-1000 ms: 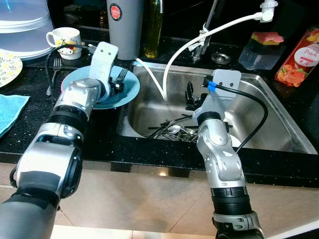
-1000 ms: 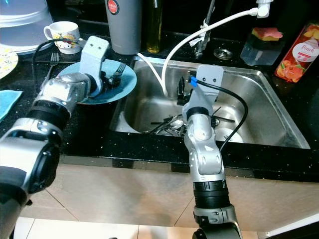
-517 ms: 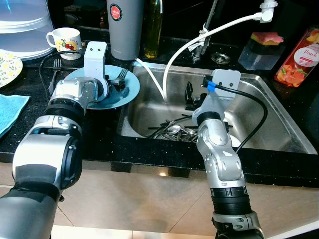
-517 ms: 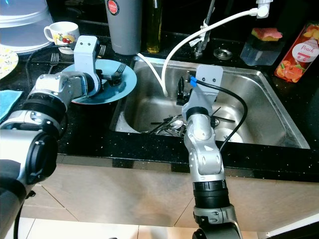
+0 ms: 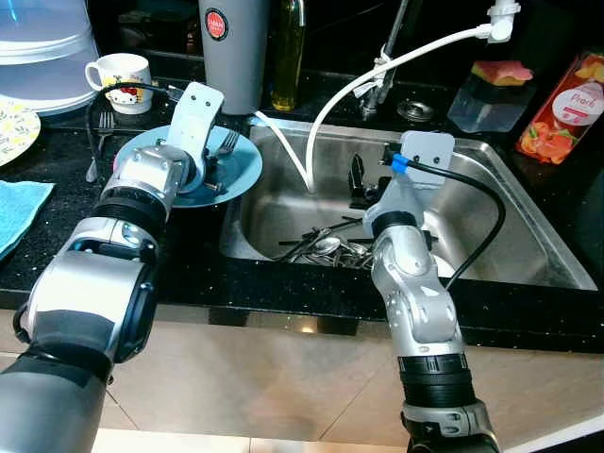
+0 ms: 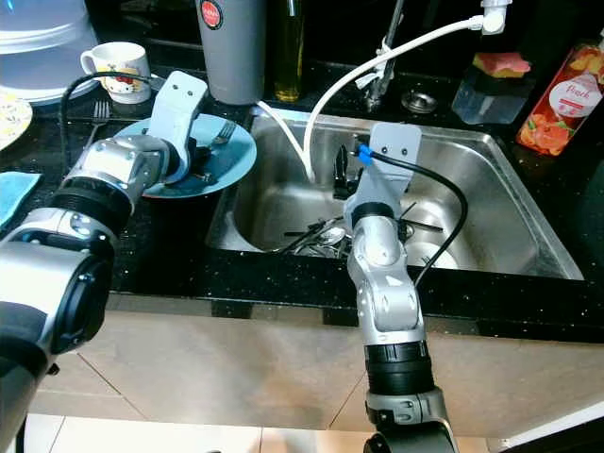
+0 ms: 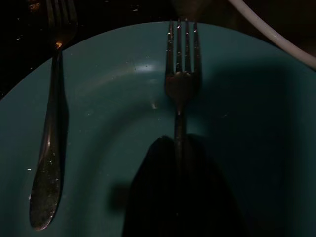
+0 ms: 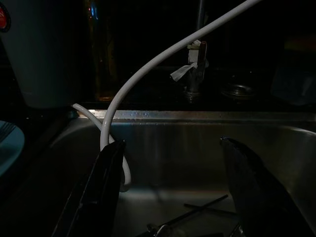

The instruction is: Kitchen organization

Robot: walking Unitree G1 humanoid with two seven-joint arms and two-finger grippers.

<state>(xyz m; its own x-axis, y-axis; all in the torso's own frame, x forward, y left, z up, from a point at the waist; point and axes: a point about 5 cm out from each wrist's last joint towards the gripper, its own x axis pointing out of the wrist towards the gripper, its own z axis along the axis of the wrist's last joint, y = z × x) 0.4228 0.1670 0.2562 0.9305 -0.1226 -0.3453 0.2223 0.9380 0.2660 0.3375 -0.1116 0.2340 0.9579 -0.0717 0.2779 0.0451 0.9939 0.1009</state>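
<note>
Nearest, the right end effector [image 8: 170, 197] hangs over the steel sink [image 5: 491, 203], its two black fingers [image 8: 98, 187] spread wide with nothing between them; below it a heap of cutlery [image 5: 326, 248] lies on the sink floor, and a white hose [image 5: 321, 113] curves down into the basin beyond. To the left, on the black counter [image 5: 57, 255], sits a blue plate [image 5: 241, 170], and the left end effector [image 7: 180, 187] is down over it, pinched shut on the handle of a fork [image 7: 181, 74]. That fork runs lengthwise straight out from the fingertips, tines pointing away from the end effector toward the plate's far rim. A second fork [image 7: 49, 128] lies alongside it, roughly parallel and apart, its tines past the rim. Farther back stand a cartoon mug [image 5: 121, 77] and a grey canister [image 5: 236, 47].
</note>
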